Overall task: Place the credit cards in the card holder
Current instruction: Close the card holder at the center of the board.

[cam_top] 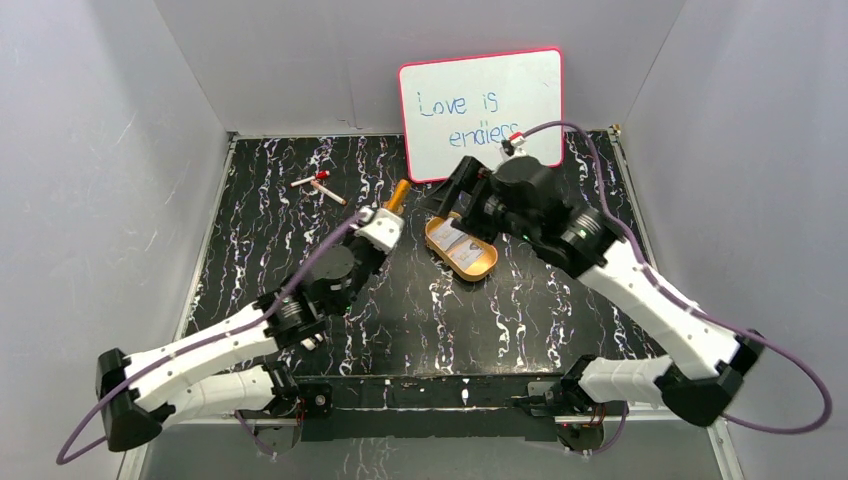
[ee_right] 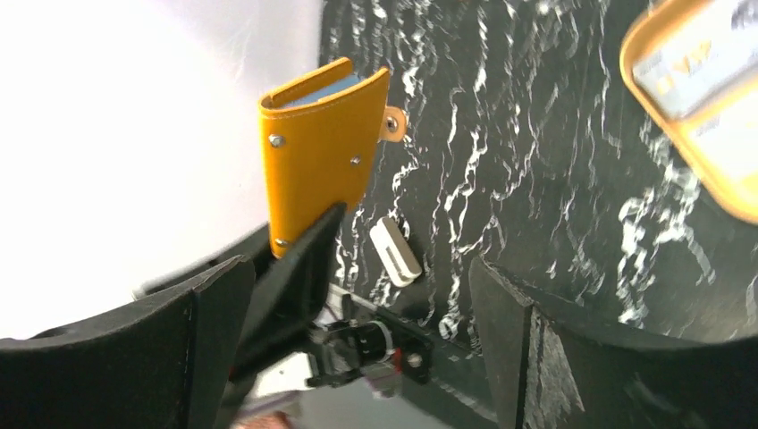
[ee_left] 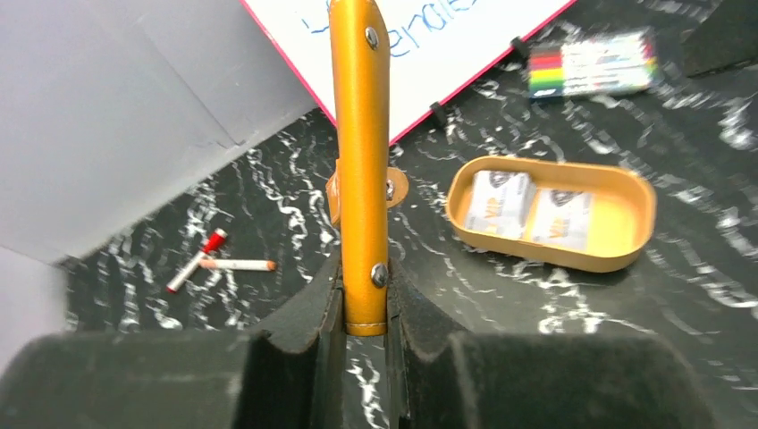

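Two credit cards (ee_left: 501, 204) lie in the oval tray (ee_left: 645, 219) at frame right; left fingers (ee_left: 299, 335) clamp the card holder (ee_left: 360, 161) at centre. Right fingers (ee_right: 514, 322), spread wide and empty, should pinch the holder while it stays steady

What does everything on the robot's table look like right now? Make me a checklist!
Surface: black marbled table, no spills seen.
Job's things: card holder held up off the table; two credit cards lying in the oval tray.
Clutter: loose markers; marker pack.
Grippers: left gripper, jaws shut on the card holder; right gripper, jaws wide open, holding nothing.
Cables: purple cables loop beside the arms.
Surroundings: whiteboard with writing; grey walls.
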Motion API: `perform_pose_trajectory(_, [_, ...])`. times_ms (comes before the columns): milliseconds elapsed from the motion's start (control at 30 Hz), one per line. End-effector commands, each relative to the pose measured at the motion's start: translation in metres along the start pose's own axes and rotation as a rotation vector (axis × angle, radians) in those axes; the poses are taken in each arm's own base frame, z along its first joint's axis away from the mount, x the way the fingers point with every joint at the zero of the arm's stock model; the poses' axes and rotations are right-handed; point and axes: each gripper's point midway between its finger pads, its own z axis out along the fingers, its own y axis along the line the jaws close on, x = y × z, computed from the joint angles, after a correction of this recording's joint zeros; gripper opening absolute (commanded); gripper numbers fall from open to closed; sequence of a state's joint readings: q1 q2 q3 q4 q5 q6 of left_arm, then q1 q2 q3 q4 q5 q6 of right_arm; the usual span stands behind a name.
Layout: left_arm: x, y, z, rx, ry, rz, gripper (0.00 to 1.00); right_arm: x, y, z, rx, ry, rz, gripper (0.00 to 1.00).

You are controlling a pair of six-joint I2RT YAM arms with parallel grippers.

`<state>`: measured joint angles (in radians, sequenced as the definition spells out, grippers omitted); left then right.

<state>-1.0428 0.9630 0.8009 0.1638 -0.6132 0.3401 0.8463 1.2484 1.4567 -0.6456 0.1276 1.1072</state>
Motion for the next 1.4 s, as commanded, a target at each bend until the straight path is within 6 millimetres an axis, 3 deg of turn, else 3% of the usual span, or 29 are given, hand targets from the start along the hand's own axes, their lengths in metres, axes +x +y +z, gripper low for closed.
perform_pose_trajectory(0, [-0.045, 0.021, -0.042, 0.024, -0.139, -0.517, 0.00, -0.006, 0.022, -0.044, -0.327, -0.133, -0.386, 0.99])
perform_pose_trajectory(133, [-0.063, -0.005, -0.076, 0.253, -0.201, -0.889, 0.00, 0.027, 0.028, -0.083, -0.673, -0.162, -0.514, 0.99])
perform_pose_trajectory(300, [-0.075, -0.032, -0.099, 0.475, -0.249, -1.156, 0.00, 0.053, 0.033, -0.091, -0.837, -0.097, -0.577, 0.99])
perform_pose_trajectory(400, [-0.081, -0.047, -0.110, 0.590, -0.221, -1.212, 0.00, 0.054, 0.047, -0.103, -0.924, -0.106, -0.610, 0.99])
perform_pose_trajectory(533, [-0.090, -0.058, -0.125, 0.729, -0.275, -1.305, 0.00, 0.058, 0.051, -0.097, -0.950, -0.076, -0.581, 0.99])
perform_pose_trajectory(700, [-0.093, -0.069, -0.134, 0.811, -0.260, -1.262, 0.00, 0.059, 0.048, -0.094, -0.949, -0.071, -0.572, 0.99])
perform_pose_trajectory(933, [-0.095, -0.056, -0.148, 0.805, -0.290, -1.230, 0.00, 0.043, 0.039, -0.120, -0.886, -0.176, -0.651, 0.99])
perform_pose_trajectory(1100, [-0.101, -0.050, -0.166, 0.857, -0.332, -1.216, 0.00, 0.058, 0.031, -0.121, -0.906, -0.100, -0.650, 0.99])
perform_pose_trajectory(1367, [-0.116, -0.065, -0.182, 1.015, -0.317, -1.163, 0.00, 0.081, 0.053, -0.132, -1.128, 0.026, -0.630, 0.91])
